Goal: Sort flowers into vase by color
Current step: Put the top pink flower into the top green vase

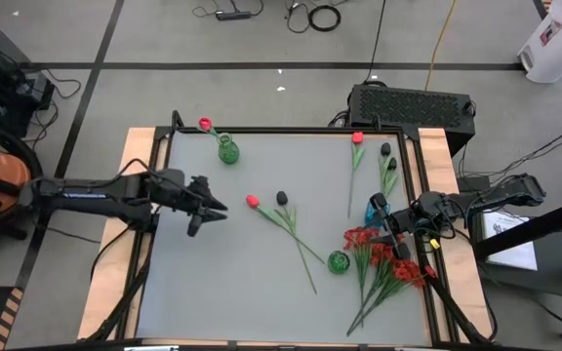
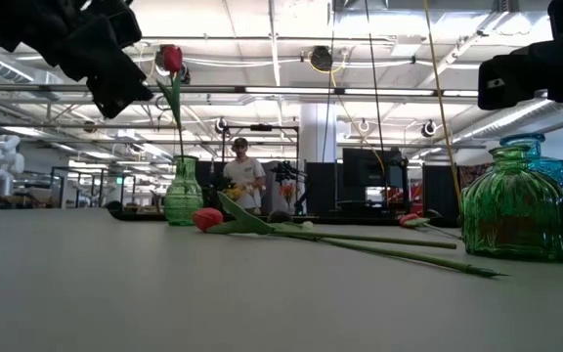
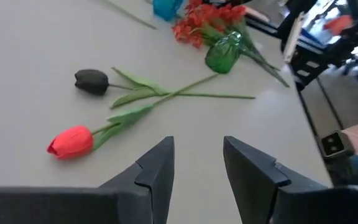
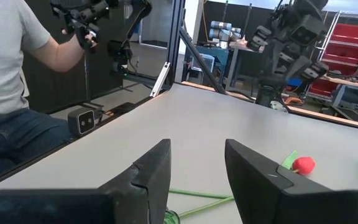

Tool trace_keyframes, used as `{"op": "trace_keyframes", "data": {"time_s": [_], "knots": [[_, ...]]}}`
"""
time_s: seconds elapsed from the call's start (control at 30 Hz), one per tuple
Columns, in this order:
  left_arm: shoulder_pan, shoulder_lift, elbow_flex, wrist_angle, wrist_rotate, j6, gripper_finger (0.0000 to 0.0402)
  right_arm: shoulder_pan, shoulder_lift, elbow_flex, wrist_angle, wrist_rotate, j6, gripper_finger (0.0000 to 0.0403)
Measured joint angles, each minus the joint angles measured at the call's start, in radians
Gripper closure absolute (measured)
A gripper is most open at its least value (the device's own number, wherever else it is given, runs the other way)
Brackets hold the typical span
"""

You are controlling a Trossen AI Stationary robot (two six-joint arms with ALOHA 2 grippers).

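A red tulip (image 1: 253,202) and a black tulip (image 1: 282,198) lie mid-table, their green stems crossed. My left gripper (image 1: 215,207) hangs open above the table just left of them, with nothing between its fingers. In its wrist view (image 3: 197,146) the red tulip (image 3: 70,142) lies just ahead. Another red tulip (image 1: 205,125) stands with its stem in a green vase (image 1: 227,151) at the far left. A second green vase (image 1: 338,261) stands by the bushy red bunch (image 1: 379,253). My right gripper (image 1: 379,207) waits open and empty (image 4: 197,149) at the right, over a blue vase (image 1: 373,212).
A third red tulip (image 1: 357,138) and black tulips (image 1: 388,156) lie at the far right. In the right wrist view a person (image 4: 17,93) sits beyond the table's edge. The table's near-left area is bare grey surface (image 1: 213,292).
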Motion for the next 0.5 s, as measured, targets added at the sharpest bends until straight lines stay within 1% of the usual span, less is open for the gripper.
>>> {"op": "trace_keyframes", "data": {"time_s": [0.07, 0.2, 0.4, 0.5], "knots": [[-0.035, 0.03, 0.0, 0.011, -0.042, -0.015, 0.0257, 0.0, 0.0, 0.0, 0.0, 0.0, 0.0, 0.0259], [-0.081, 0.087, 0.0, 0.028, -0.059, -0.017, 0.0257, 0.0, 0.0, 0.0, 0.009, 0.003, 0.0, 0.0259], [-0.105, 0.148, 0.0, 0.037, -0.083, -0.02, 0.0257, 0.0, 0.0, 0.0, 0.014, 0.0, 0.005, 0.0259], [-0.107, 0.17, 0.0, 0.057, -0.083, -0.02, 0.0257, 0.0, 0.0, 0.0, 0.016, 0.0, 0.064, 0.0259]]}}
